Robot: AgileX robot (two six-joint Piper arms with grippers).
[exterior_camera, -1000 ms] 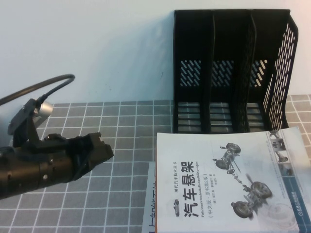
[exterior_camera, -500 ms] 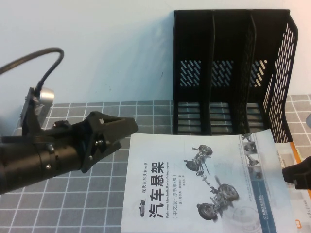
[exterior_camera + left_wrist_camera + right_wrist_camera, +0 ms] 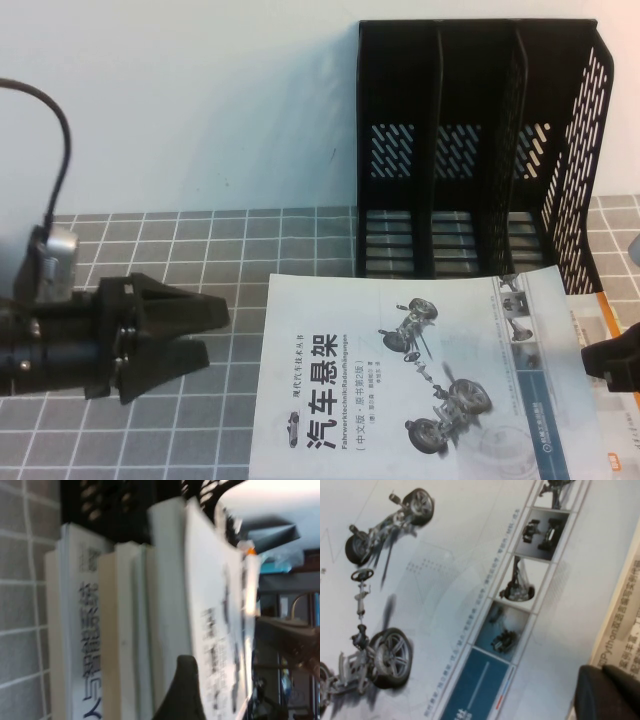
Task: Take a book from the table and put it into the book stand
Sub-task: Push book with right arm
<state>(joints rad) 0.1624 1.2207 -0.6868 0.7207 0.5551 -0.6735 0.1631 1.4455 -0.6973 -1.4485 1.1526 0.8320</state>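
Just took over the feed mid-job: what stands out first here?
The big white book lies cover-up in the table's near middle, just before the empty black book stand at the back right. The left gripper hovers open beside the book's left edge; the right gripper sits at its right edge.

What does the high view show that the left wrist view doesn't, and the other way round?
Only the high view: the open left gripper beside the large white paperback book, the right gripper at its right edge, three vacant compartments of the tall black plastic book stand. Only the left wrist view: a stack of other books' edges under it. Both: the book, stand, grey gridded table.
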